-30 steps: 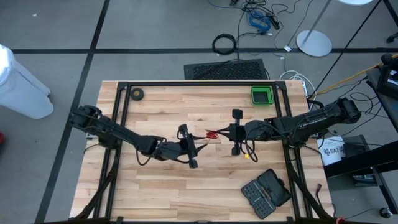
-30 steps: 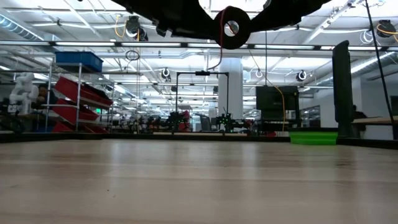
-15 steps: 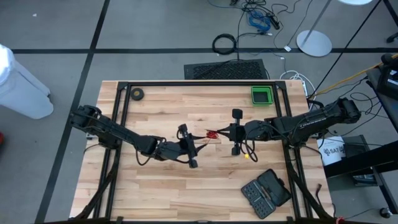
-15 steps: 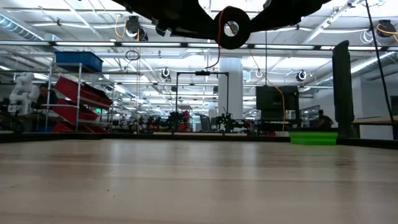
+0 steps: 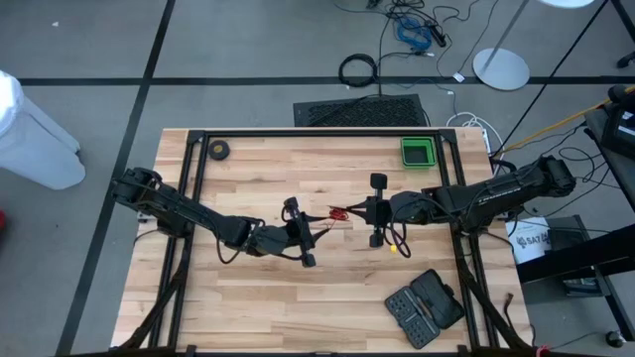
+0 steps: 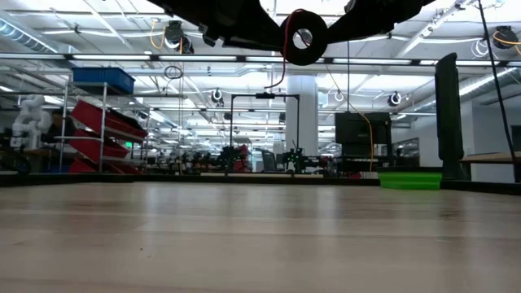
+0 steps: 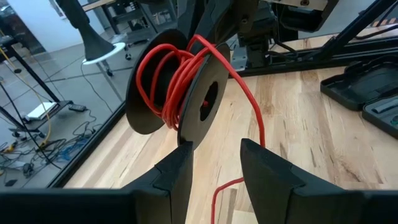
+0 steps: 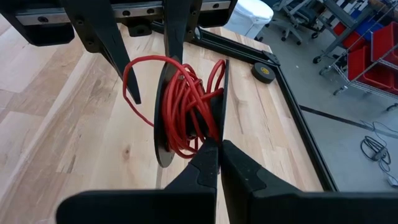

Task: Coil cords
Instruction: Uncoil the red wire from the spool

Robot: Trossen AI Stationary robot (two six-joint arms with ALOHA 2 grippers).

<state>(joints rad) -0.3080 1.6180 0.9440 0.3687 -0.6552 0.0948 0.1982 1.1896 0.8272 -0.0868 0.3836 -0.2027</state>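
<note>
A small black reel (image 7: 180, 93) wound with the thin red cord (image 8: 186, 106) hangs in the air over the middle of the table (image 5: 248, 307). My right gripper (image 8: 217, 149) comes from the table's right and is shut on the reel. My left gripper (image 7: 214, 162) comes from the left and stands open just short of the reel, one finger (image 7: 180, 165) close under the near disc's rim. A loose run of cord (image 7: 252, 106) leaves the reel and drops through the gap between the left fingers. In the low view the reel (image 6: 303, 37) sits high above the wood. My right gripper pinches the rim of one reel disc (image 8: 219, 134) between its two fingers, which slant down from the table's right. The reel is lifted clear of the table, its discs on edge. My left gripper: I cannot tell whether its fingers touch the disc rim or the cord.
A green bin (image 5: 418, 151) stands at the far right of the table and a small black ring-shaped roll (image 5: 219, 150) at the far left. A black case (image 5: 425, 305) lies open at the near right. Bare wood lies in front of both arms.
</note>
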